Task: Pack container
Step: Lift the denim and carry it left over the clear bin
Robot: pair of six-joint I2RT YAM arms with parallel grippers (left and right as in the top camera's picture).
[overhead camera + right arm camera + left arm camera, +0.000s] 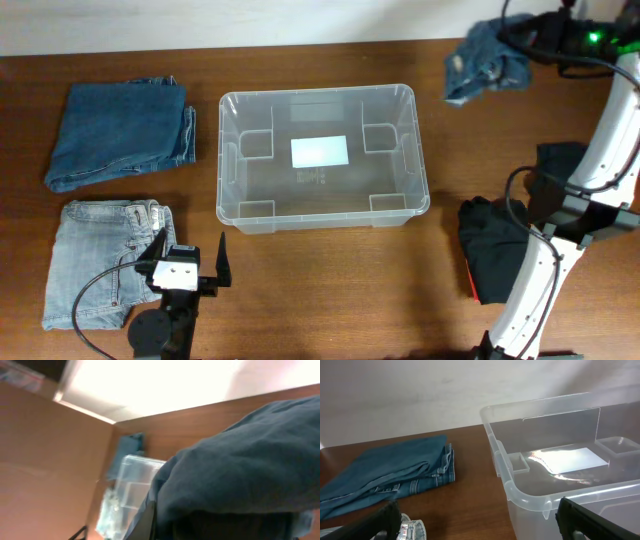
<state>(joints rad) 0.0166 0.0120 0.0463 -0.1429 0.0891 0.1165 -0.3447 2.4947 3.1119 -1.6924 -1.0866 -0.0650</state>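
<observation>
Presently the container (320, 92) is found empty, nothing packed; a denim garment (480, 65) is clamped in right pincer (508, 42), upper right; left pincer (190, 256) is spread.

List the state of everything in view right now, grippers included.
container: upright, open-topped, empty.
dark blue jeans: folded, flat on the table.
light-wash jeans: folded, on the table, partly under the left arm.
blue denim garment: crumpled, held by the right gripper.
black garment: folded on the table.
left gripper: open, empty.
right gripper: shut on the blue denim garment.
</observation>
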